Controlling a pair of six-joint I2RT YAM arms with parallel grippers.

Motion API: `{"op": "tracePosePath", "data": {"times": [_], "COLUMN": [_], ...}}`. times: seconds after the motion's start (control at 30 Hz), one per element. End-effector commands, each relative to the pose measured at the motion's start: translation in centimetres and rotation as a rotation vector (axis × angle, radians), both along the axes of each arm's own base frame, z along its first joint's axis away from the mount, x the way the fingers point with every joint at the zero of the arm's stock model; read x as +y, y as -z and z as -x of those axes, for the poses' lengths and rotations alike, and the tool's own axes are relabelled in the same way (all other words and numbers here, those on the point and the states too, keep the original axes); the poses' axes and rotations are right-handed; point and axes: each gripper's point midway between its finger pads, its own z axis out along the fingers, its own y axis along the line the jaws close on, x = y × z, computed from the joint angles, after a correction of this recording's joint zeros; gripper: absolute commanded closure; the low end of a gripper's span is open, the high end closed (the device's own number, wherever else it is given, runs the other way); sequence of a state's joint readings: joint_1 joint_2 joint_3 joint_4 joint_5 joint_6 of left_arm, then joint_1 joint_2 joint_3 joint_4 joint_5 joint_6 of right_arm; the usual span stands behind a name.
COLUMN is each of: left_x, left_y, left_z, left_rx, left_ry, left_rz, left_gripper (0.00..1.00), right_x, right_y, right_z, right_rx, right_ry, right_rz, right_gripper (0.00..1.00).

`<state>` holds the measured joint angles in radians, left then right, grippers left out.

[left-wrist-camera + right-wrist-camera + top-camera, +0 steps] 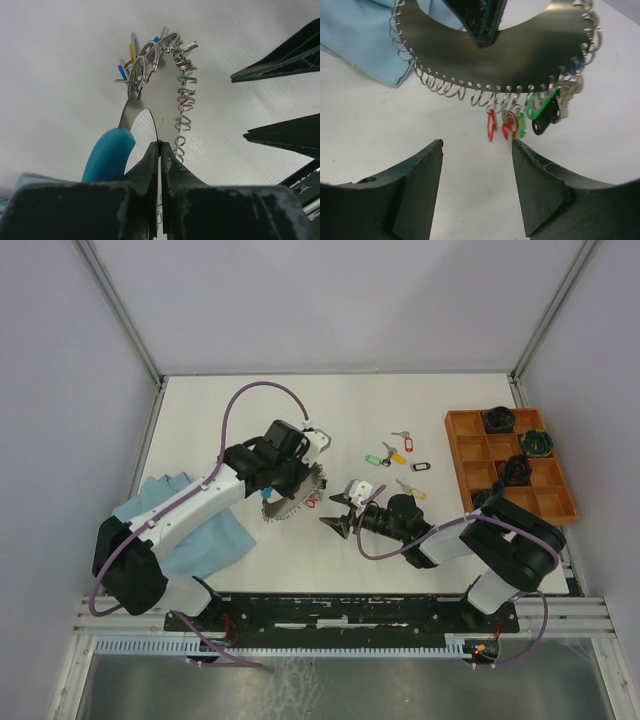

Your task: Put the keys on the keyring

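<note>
The left gripper [285, 482] is clamping tight on the keyring [297, 502] at centre frame, with bare table [250, 420] lying open above it. Loose keys [397, 453] are lying at upper right. The right gripper [340, 523] is gaping empty just beside the ring. The right wrist view is showing the hung keys [540, 105] dangling from the ring's lower edge.

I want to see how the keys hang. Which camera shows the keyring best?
The right wrist view: the keyring spans the upper part of the frame, face-on, with the tags hanging in plain sight. The left wrist view shows it at a slant in the left hand; the top view shows it small.
</note>
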<state>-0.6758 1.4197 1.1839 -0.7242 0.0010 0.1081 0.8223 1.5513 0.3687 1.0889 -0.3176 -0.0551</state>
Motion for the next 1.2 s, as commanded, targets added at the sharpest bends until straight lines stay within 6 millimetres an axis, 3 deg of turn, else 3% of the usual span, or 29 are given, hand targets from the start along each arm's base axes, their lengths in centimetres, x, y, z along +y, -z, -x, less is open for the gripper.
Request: {"op": "tracePosePath", "data": {"times": [0.0,0.27,0.73,0.97,1.17], "left_x": [-1.0,-1.0,-1.2,-1.4,-1.4], "left_y": [-3.1,-3.7,-4.3,-4.3,-4.3], "left_z": [-1.1,-1.0,-1.0,-0.9,-0.9], "left_rx": [-0.109,-0.125,-0.133,-0.13,-0.127], "left_ry": [-0.026,-0.026,-0.03,-0.027,-0.025], "left_rz": [0.098,0.121,0.148,0.158,0.158], "left_gripper": [0.97,0.97,0.97,0.97,0.97], "right_x": [2.4,4.3,5.4,5.8,4.9], "right_y": [-3.7,-2.7,-2.5,-2.1,-1.6], "right_z": [0.8,0.4,-1.0,-1.5,-2.7], "right_rx": [-0.242,-0.284,-0.285,-0.28,-0.281], "right_ry": [-0.105,-0.097,-0.043,-0.026,0.054], "right_rz": [-0.13,-0.096,-0.094,-0.089,-0.066], "right_gripper": [0.38,0.43,0.76,0.78,0.76]}}
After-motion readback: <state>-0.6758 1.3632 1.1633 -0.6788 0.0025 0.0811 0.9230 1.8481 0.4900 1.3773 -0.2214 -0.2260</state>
